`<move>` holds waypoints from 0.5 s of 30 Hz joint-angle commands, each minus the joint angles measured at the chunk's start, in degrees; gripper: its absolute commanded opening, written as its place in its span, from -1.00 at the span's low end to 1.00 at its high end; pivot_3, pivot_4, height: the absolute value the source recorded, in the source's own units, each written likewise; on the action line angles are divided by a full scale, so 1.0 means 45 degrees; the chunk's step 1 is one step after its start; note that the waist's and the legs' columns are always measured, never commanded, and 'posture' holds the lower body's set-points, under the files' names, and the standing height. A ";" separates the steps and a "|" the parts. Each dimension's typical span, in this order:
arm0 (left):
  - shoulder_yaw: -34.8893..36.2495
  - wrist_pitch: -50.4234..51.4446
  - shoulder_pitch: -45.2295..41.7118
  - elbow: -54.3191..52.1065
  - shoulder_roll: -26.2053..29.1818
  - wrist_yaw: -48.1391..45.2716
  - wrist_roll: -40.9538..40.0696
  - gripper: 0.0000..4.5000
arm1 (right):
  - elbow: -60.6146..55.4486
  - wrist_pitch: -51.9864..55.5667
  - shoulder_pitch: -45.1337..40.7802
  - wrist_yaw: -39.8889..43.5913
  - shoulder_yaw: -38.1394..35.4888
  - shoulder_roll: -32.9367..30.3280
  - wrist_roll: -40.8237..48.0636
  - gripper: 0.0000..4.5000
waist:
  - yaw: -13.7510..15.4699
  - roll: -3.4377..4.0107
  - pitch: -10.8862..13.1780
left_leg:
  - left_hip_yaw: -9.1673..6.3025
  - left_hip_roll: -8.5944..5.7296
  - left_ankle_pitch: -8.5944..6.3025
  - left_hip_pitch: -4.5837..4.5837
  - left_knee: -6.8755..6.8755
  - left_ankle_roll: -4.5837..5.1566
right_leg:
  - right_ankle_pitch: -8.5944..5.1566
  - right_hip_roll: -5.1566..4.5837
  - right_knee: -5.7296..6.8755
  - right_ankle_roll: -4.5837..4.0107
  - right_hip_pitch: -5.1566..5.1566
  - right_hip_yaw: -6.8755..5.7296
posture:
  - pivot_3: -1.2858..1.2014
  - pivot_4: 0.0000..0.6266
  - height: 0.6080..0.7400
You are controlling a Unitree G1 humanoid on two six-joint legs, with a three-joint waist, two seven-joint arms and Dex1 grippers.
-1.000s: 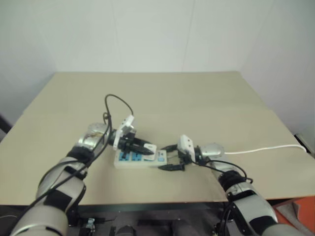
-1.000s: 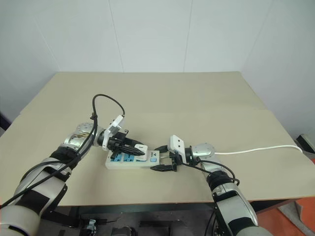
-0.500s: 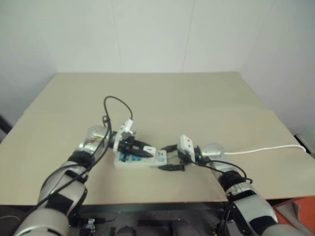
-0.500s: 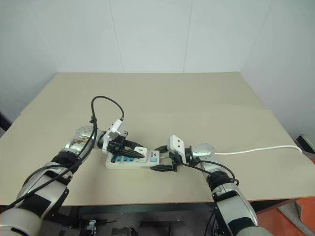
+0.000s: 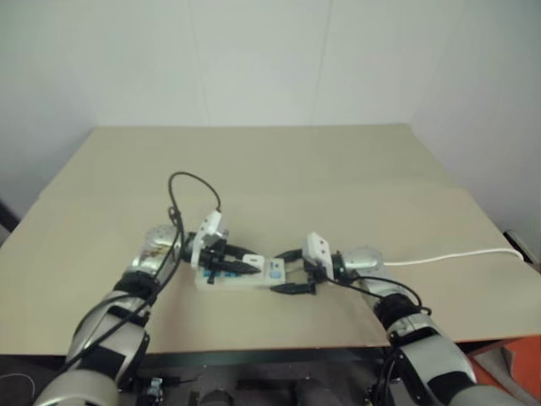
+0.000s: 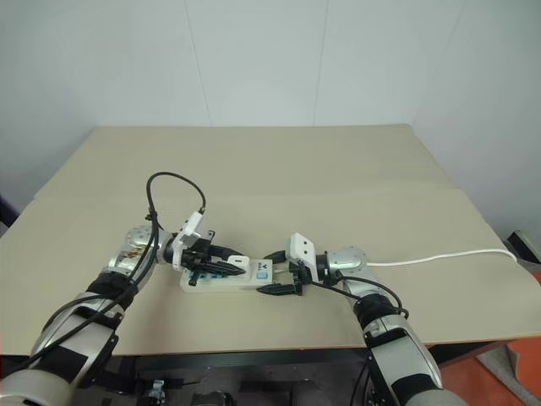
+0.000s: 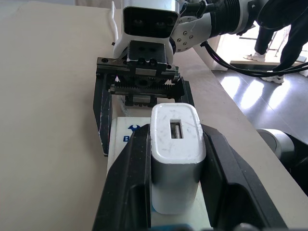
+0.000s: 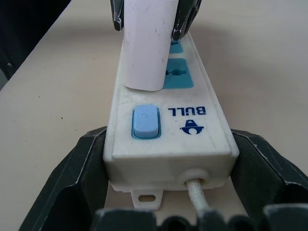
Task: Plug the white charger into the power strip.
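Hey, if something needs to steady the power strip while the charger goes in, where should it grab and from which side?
Grip the power strip across its narrow width at the cord end, coming in along its length from that end. The long sides there are flat and parallel, and the sockets stay free. The right gripper already straddles that end, while the left gripper holds the white charger over the sockets.

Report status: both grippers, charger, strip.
Left gripper shut on the white charger, over the power strip. Right gripper fingers straddle the strip's cord end. Nothing in the way.

One white charger [image 7: 174,149], one power strip [image 8: 166,115], two pincers, one table [image 6: 338,178]
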 commanded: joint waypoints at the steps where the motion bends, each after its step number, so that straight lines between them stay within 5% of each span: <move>1: -0.0276 -0.0211 0.0499 0.0665 0.0208 -0.0043 0.1691 -0.55 | 0.0522 0.0113 0.0257 -0.0503 0.0173 -0.0221 -0.0763 0.52 | -0.0008 0.0016 -0.0027 | 0.0000 0.0000 0.0000 0.0004 0.0000 0.0000 | 0.0000 0.0000 -0.0001 0.0000 0.0004 0.0000 | 0.03 -0.52 1.00; 15: 0.1039 0.0433 0.0844 0.0576 -0.0435 0.0280 0.2362 -0.55 | 0.0636 0.0066 0.0297 -0.0746 0.0194 -0.0221 -0.0892 0.52 | -0.0007 0.0044 -0.0076 | -0.0001 0.0001 -0.0002 0.0190 -0.0046 -0.0003 | -0.0018 -0.0003 -0.0074 -0.0006 0.0196 -0.0004 | 0.03 -0.52 1.00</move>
